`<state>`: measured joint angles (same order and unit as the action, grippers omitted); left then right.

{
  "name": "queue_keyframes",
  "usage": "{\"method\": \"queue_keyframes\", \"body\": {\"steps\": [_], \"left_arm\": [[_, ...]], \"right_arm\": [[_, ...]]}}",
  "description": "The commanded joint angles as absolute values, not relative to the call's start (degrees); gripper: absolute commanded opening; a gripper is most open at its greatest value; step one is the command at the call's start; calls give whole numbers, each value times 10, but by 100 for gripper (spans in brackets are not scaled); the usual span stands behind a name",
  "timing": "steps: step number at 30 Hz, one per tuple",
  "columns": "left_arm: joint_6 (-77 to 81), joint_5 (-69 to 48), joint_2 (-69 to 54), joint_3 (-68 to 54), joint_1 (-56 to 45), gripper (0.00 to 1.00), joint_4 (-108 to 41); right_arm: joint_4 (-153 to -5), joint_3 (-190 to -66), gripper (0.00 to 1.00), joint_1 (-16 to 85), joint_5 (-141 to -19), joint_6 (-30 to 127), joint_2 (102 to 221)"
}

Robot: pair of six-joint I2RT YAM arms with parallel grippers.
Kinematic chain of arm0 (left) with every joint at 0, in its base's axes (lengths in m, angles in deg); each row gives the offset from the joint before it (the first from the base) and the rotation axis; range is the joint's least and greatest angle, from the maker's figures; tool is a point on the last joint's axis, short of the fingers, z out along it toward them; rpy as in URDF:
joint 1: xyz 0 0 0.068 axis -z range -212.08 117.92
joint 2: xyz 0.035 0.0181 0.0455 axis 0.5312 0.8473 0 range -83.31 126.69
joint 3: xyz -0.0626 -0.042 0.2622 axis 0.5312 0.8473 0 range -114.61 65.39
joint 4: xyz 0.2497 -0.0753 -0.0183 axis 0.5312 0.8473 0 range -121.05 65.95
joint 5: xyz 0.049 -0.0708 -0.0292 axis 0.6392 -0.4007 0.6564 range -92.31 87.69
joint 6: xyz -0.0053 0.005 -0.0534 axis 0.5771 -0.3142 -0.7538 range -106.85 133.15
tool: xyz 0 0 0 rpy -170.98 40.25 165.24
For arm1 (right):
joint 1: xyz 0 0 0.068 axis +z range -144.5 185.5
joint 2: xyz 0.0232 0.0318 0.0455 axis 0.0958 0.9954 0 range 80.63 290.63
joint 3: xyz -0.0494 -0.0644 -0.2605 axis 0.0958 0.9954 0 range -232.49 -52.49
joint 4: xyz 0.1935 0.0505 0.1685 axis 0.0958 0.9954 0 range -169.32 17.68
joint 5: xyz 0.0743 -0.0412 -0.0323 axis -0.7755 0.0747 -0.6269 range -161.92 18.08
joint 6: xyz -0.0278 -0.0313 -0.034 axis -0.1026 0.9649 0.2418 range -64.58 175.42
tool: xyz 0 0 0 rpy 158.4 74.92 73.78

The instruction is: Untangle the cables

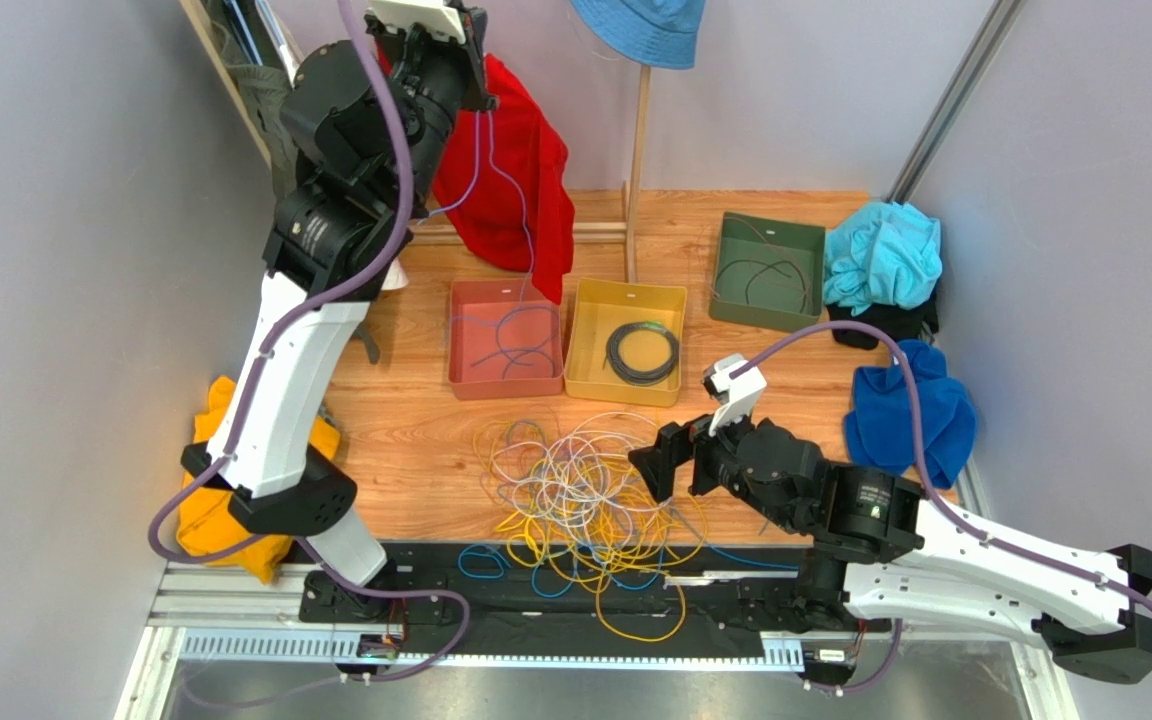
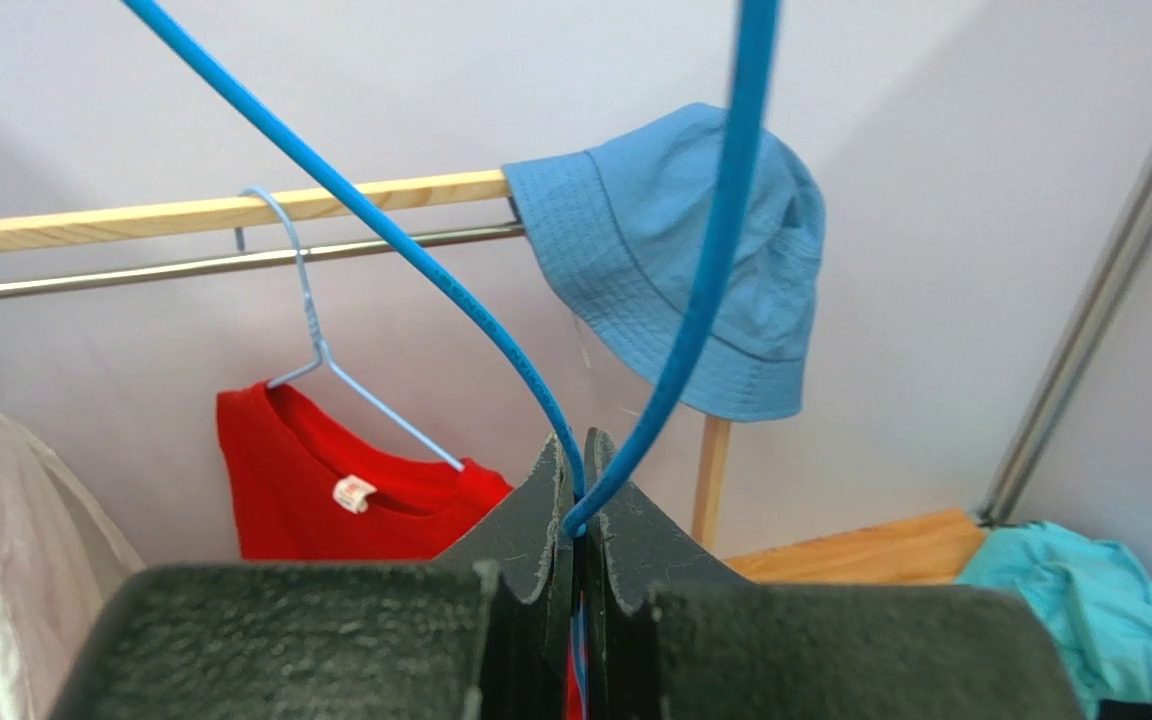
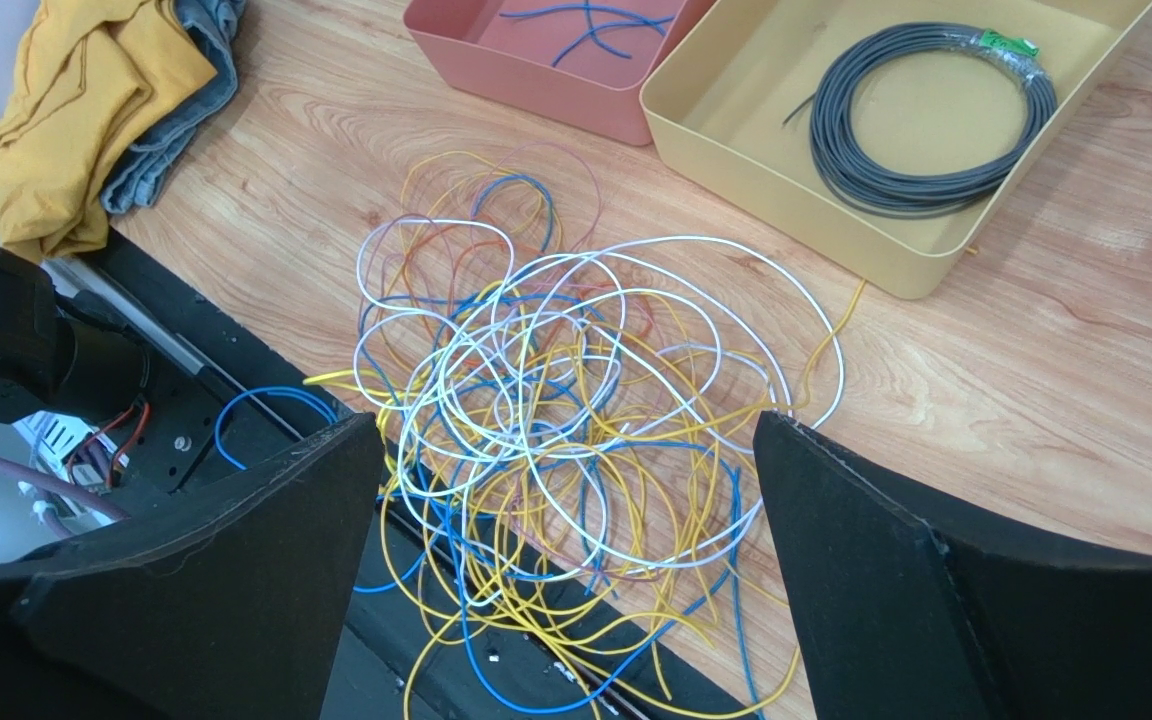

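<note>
A tangle of thin yellow, white-grey, blue and purple cables (image 1: pixel 582 488) lies on the wooden table near its front edge and spills onto the black rail; it also shows in the right wrist view (image 3: pixel 567 375). My left gripper (image 1: pixel 470 60) is raised high at the back left and is shut on a blue cable (image 2: pixel 387 233), pinched at its bend between the fingertips (image 2: pixel 579 518). This cable (image 1: pixel 531 248) hangs down into the pink tray (image 1: pixel 458 338). My right gripper (image 1: pixel 668 458) is open and empty just right of the tangle, its jaws wide apart above it (image 3: pixel 567 428).
A yellow tray (image 1: pixel 582 338) holds a coiled grey cable (image 1: pixel 642 353). A green tray (image 1: pixel 763 230) holds a dark cable. A red shirt (image 1: pixel 522 150) and a blue hat (image 2: pixel 672 255) hang on the wooden rack. Cloth piles lie at the left (image 1: pixel 214 510) and right (image 1: pixel 913 413).
</note>
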<state>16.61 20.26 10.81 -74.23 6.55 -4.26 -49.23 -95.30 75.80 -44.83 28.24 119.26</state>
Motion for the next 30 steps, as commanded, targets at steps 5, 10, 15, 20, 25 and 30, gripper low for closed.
{"method": "queue_keyframes", "body": {"steps": [5, 10, 15, 20, 25, 30], "left_arm": [[161, 158, 141, -747, -3, 0, -94], [119, 128, 119, -653, -20, 0, -137], [96, 121, 92, -554, -29, 0, -171], [92, 108, 70, -547, -30, 0, -173], [70, 70, 98, -683, -30, 0, -118], [55, 59, 105, -715, -30, 0, -112]], "right_arm": [[-536, -931, 100, 758, -445, 274, 1196], [-553, -913, 100, 758, -443, 270, 1208], [-556, -905, 100, 758, -441, 270, 1217], [-559, -897, 100, 758, -443, 263, 1216], [-563, -887, 100, 758, -445, 253, 1206], [-554, -891, 100, 758, -446, 253, 1202]]}}
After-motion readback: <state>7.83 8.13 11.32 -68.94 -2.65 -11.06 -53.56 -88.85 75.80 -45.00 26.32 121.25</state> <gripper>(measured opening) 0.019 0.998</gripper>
